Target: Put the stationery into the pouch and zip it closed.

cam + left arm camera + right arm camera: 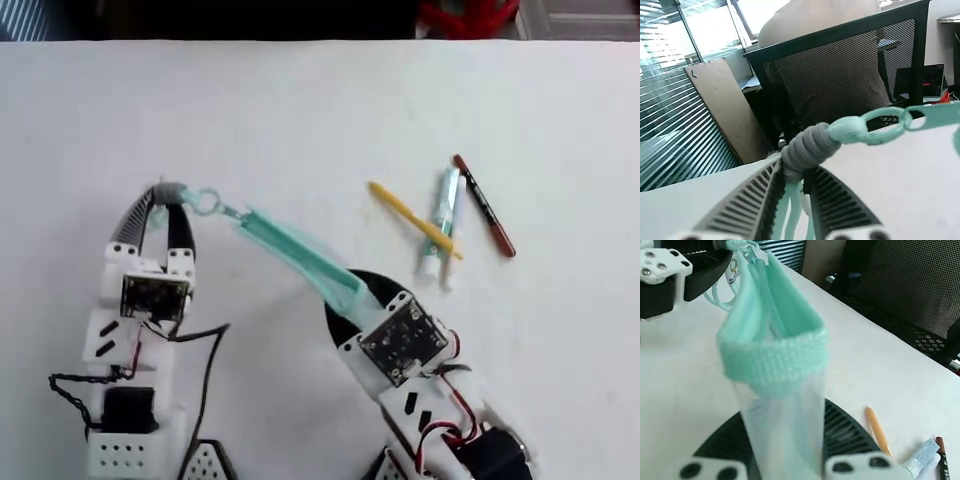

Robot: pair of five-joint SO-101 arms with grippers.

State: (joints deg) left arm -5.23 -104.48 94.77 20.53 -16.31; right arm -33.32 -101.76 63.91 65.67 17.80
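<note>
A mint-green pouch [295, 255] hangs stretched between the two grippers above the table. My left gripper [165, 193] is shut on the grey cord [805, 146] tied to the pouch's mint ring pull [879, 125]. My right gripper [345, 297] is shut on the pouch's other end [775, 357]. Lying on the table to the right of the pouch are a yellow pencil [413, 220], a white and teal tube-shaped item [440, 225] and a dark red pen [485, 205]. The pencil [877, 431] and the pen [940, 452] also lie beyond my right gripper.
The white table [300, 110] stretches wide behind the pouch. A black mesh chair [850, 75] stands past the table's far edge. The left arm's cable [205, 360] trails near the front.
</note>
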